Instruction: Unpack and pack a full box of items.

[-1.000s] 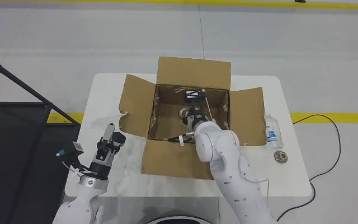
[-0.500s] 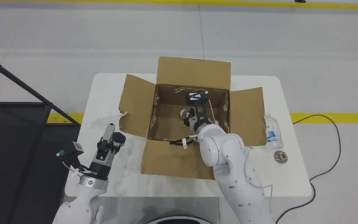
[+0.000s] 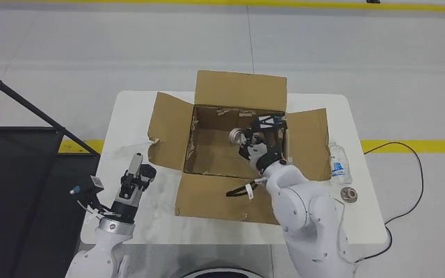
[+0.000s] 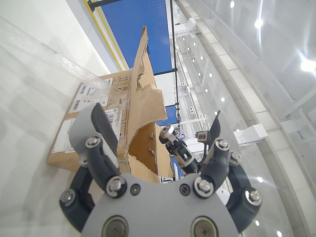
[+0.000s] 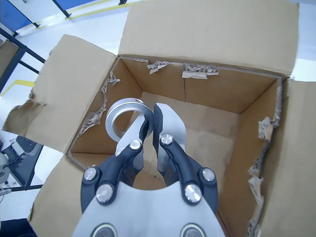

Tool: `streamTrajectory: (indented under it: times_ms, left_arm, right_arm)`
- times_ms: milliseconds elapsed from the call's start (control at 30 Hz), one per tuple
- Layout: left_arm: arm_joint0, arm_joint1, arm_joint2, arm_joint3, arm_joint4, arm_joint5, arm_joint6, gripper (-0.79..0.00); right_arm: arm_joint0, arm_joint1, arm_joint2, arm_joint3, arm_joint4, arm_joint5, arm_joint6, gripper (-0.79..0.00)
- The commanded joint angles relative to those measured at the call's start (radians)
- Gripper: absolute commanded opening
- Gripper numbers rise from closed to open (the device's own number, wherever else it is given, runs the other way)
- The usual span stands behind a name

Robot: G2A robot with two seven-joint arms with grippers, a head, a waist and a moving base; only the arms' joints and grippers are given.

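An open cardboard box point(image 3: 208, 198) with torn flaps stands in the middle of the white table point(image 3: 125, 111). My right gripper point(image 5: 150, 122) hangs over the box's inside, shut on the rim of a silver metal ring point(image 5: 123, 114); from above the metal ring point(image 3: 237, 135) sits over the middle of the box, at the right gripper point(image 3: 245, 142). The box's floor point(image 5: 209, 129) under it looks bare. My left gripper point(image 3: 135, 170) rests over the table's front left, fingers open and empty; its wrist view has the left gripper point(image 4: 158, 127) aimed at the box's outer wall point(image 4: 93, 114).
A small clear bottle point(image 3: 338, 163) lies on the table right of the box, with a second metal ring point(image 3: 348, 195) in front of it. A clear plastic strip point(image 4: 61, 62) runs along the table near the left gripper. A black rack point(image 3: 31, 187) stands left of the table.
My right gripper has risen and shifted right across the box with the metal ring held in it. The left arm has stayed still.
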Motion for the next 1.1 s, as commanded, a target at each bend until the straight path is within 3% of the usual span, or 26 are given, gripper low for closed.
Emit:
streamTrajectory:
  times_ms: [0,167,433,767,933,1067]
  left_arm:
    - [0.000,0.000,0.000,0.000,0.000,0.000,0.000,0.000]
    - [0.000,0.000,0.000,0.000,0.000,0.000,0.000,0.000]
    - [0.000,0.000,0.000,0.000,0.000,0.000,0.000,0.000]
    - [0.000,0.000,0.000,0.000,0.000,0.000,0.000,0.000]
    - [0.000,0.000,0.000,0.000,0.000,0.000,0.000,0.000]
    - [0.000,0.000,0.000,0.000,0.000,0.000,0.000,0.000]
  right_arm:
    - [-0.051,0.006,0.024,-0.083,-0.018,-0.003,0.000,-0.785]
    - [-0.208,0.021,0.091,-0.285,-0.088,0.029,-0.012,-0.785]
    - [-0.372,0.028,0.259,-0.285,-0.079,0.141,-0.169,-0.785]
    - [-0.581,0.034,0.480,-0.285,0.113,0.164,-0.260,-0.785]
    - [-0.620,0.039,0.517,-0.285,0.103,0.154,-0.220,-0.785]
    - [-0.605,0.048,0.506,-0.285,-0.016,0.140,-0.087,-0.785]
